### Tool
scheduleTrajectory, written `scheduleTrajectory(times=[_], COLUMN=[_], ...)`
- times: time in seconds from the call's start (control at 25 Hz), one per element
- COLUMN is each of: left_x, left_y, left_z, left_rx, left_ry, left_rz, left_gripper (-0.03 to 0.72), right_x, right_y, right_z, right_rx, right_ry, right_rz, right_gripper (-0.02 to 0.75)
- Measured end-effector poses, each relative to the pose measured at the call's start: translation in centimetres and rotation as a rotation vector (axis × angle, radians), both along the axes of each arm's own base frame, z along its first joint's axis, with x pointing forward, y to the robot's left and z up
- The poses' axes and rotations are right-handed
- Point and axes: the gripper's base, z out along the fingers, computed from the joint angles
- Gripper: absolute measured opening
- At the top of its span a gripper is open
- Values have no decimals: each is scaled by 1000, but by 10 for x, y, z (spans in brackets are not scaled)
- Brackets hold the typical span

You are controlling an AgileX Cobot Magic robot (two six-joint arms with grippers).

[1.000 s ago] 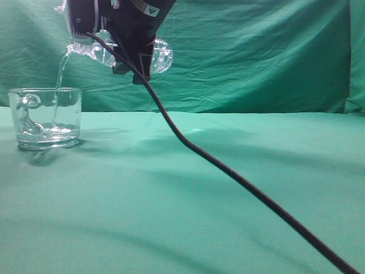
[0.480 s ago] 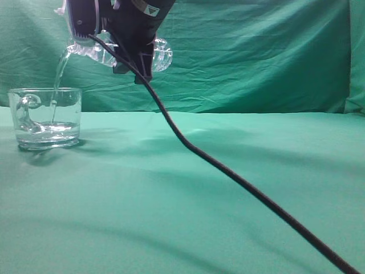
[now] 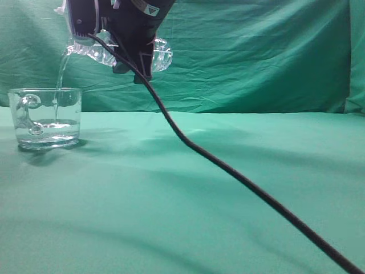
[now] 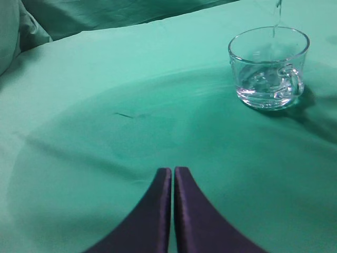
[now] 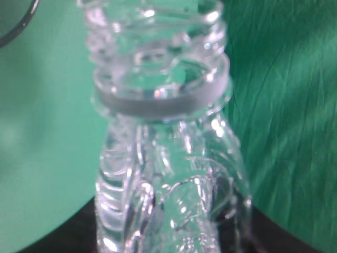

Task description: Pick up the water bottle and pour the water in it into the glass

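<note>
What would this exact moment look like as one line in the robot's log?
phase: pouring | right gripper: holds water bottle tilted | water: streaming into glass | left gripper: shut, empty, idle

Green cloth (image 3: 228,217) covers table and backdrop, plain, no print, darker in creases. Right gripper (image 3: 122,54) black casing with 1 small white triangle mark; black cable (image 3: 228,169) trailing below it. Between its jaws, water bottle (image 5: 168,158) clear, ribbed, with pale whitish neck ring. Water (image 3: 60,71) colourless, bright glints only. Glass (image 4: 268,68) clear, green showing through, well ahead of left gripper (image 4: 172,179), whose jaws are dark purple-black.
</note>
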Motion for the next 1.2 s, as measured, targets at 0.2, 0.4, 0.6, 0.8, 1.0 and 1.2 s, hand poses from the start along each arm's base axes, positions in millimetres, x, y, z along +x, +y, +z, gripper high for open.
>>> scheduleTrajectory(times=[0.2,0.4,0.6,0.8,1.0,1.2], left_x=[0,0,0,0,0,0], left_y=[0,0,0,0,0,0], left_z=[0,0,0,0,0,0], left_rx=[0,0,0,0,0,0], left_ry=[0,0,0,0,0,0], left_rz=[0,0,0,0,0,0], left_gripper=[0,0,0,0,0,0], right_x=[-2,-5,-12,-29,-59,-94], right_y=[2,2,3,-10,-39,-74], right_z=[0,-7,15,66,92,100], right_rx=[105,420,867,1004,1021,1014], right_ry=[65,285,575,597,598,613], right_rz=[-42,-183,-335,-312,-310,-328], right_gripper=[323,323,323,323,323,323])
